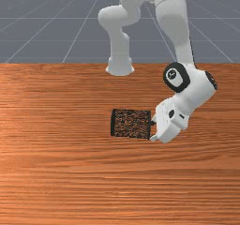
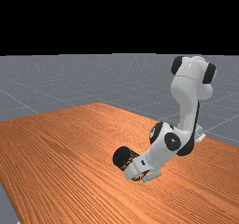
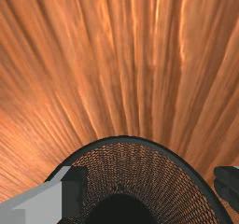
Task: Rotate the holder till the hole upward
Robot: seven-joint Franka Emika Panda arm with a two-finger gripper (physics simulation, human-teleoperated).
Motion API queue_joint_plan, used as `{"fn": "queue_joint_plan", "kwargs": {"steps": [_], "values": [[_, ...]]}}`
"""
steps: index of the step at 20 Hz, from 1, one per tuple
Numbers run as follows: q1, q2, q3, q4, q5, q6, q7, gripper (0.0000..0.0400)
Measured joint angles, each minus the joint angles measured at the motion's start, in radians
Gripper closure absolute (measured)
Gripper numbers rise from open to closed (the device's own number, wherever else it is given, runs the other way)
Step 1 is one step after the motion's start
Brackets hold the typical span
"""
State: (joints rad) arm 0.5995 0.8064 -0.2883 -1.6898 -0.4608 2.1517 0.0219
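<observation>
The black mesh holder lies on its side on the table, its solid dark end at the front view's left and its hole facing the gripper at the front view's right. The gripper is open, with its fingertips at the hole's rim. In the far view the holder is partly hidden behind the hand. Between the widely parted fingers of the gripper, the wrist view looks into the holder toward its dark bottom. One finger overlaps the rim; the other stands just outside it.
The wooden table extends around the holder on all sides. Its back edge runs near the arm's base in the front view. In the far view, the forearm slants low over the table to the hand.
</observation>
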Motion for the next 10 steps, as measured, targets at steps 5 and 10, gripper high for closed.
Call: {"fn": "queue_joint_plan", "kwargs": {"steps": [5,10], "values": [[-0.032,-0.031,-0.010,-0.062,-0.010,0.067,-0.026,0.0000],[-0.061,-0.023,0.002,-0.041,0.022,0.070,-0.043,0.0000]]}}
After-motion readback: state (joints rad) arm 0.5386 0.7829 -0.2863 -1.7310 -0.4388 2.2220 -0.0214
